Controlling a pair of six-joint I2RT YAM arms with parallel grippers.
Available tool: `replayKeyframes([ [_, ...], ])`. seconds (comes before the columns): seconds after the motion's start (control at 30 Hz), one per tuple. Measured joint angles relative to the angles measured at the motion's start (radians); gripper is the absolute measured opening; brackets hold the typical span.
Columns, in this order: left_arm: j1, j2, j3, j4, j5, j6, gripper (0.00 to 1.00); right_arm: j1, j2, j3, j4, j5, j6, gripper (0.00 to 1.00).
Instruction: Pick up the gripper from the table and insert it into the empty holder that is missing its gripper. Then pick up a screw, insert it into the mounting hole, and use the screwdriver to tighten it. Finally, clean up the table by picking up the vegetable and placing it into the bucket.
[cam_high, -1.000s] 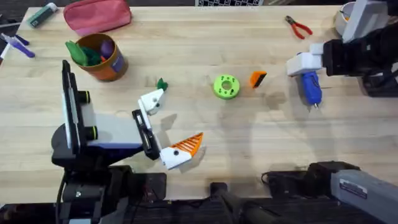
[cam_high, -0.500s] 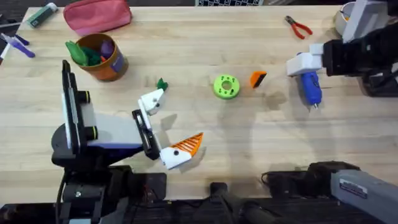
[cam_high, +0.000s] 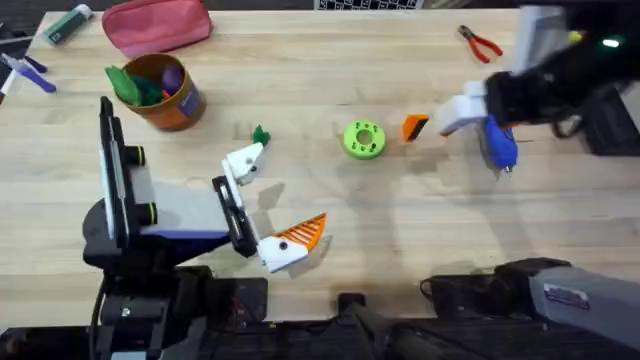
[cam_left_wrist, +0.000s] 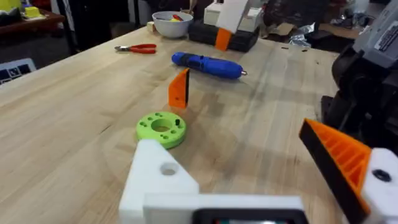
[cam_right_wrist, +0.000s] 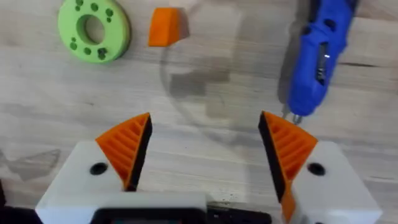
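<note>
Right wrist: gripper (cam_right_wrist: 166, 27) beyond fingers (cam_right_wrist: 127, 146).

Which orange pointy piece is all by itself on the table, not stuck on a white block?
The gripper, the little orange wedge lying loose between the green disc and the blue screwdriver. The other orange wedges sit on white blocks on the arms.

Light wood table (cam_high: 330, 230): orange gripper (cam_high: 414, 127), green disc (cam_high: 363, 139), blue screwdriver (cam_high: 498, 145), bucket (cam_high: 165, 92), pink pouch (cam_high: 157, 24), red pliers (cam_high: 480, 43).
</note>
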Motion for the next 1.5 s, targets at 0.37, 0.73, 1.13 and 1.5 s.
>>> replayKeyframes([
  [0.37, 0.0, 0.0, 0.0, 0.0, 0.0, 0.0, 0.986, 0.143, 0.258, 0.198, -0.018, 0.0, 0.047, 0.992],
  [0.73, 0.0, 0.0, 0.0, 0.0, 0.0, 0.0, 0.985, 0.145, 0.383, 0.203, 0.027, 0.0, 0.068, 0.941],
  [1.13, 0.0, 0.0, 0.0, 0.0, 0.003, 0.0, 0.985, 0.145, 0.427, 0.204, 0.061, 0.058, 0.116, 0.896],
  [1.5, 0.0, 0.0, 0.0, 0.0, 0.003, 0.0, 0.985, 0.16, 0.459, 0.204, 0.069, 0.061, 0.129, 0.879],
])
